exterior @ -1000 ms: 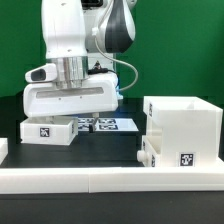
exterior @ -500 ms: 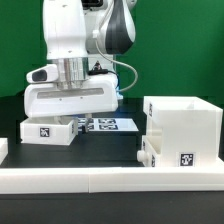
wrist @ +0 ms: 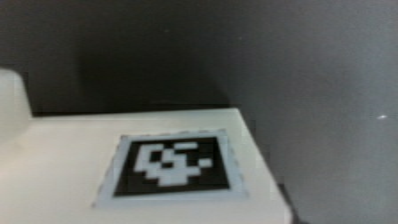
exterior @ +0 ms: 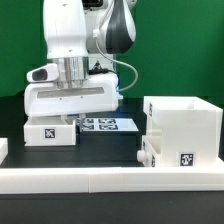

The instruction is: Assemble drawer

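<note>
Now low over the table (exterior: pixel 110 146) with the gripper (exterior: pixel 68 118), near the table's edge at the exterior view's left and right above one white tray (exterior: pixel 52 132). Pinching the tray's wall: fingertips just visible below the broad white hand in the exterior view and absent from the wrist view, filled instead by the tray's tag (wrist: pixel 169 167). Appears to have a hold on this tray, probably to carry it across. Leaves the tall hollow casing (exterior: pixel 180 122) waiting by the edge at the exterior view's right, with what looks like the other tray (exterior: pixel 149 150) touching its side. Keeps the marker board (exterior: pixel 105 124) flat toward the back edge, between tray and casing.
</note>
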{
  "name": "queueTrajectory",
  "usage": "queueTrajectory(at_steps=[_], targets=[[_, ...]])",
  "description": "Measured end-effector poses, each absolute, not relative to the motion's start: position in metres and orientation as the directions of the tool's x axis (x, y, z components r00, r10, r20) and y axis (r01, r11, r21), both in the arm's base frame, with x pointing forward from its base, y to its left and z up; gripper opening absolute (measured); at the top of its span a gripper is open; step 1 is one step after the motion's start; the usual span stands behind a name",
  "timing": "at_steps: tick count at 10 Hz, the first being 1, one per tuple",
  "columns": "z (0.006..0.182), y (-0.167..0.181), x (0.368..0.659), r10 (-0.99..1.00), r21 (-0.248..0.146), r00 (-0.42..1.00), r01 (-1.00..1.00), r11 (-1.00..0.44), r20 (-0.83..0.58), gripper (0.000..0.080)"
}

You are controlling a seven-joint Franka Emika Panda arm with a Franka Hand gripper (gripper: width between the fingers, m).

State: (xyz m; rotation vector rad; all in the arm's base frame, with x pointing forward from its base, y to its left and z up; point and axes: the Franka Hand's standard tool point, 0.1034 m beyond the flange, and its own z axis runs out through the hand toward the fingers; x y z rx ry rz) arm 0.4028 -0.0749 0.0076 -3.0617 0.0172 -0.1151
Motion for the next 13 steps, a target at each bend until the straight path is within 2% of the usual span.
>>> queueTrajectory(at_steps=[4,7,10,13], targets=[[0.038,-0.033,0.433,0.111,-0.079,0.990,0.118,-0.990,0.084,0.0044],[0.055,-0.026,0.470,0.244,-0.104,0.967,0.250,-0.962,0.069,0.0044],[0.055,-0.025,0.474,0.289,-0.106,0.955,0.295,-0.950,0.068,0.0044],[0.048,-0.033,0.472,0.558,-0.083,0.825,0.565,-0.821,0.090,0.0044]])
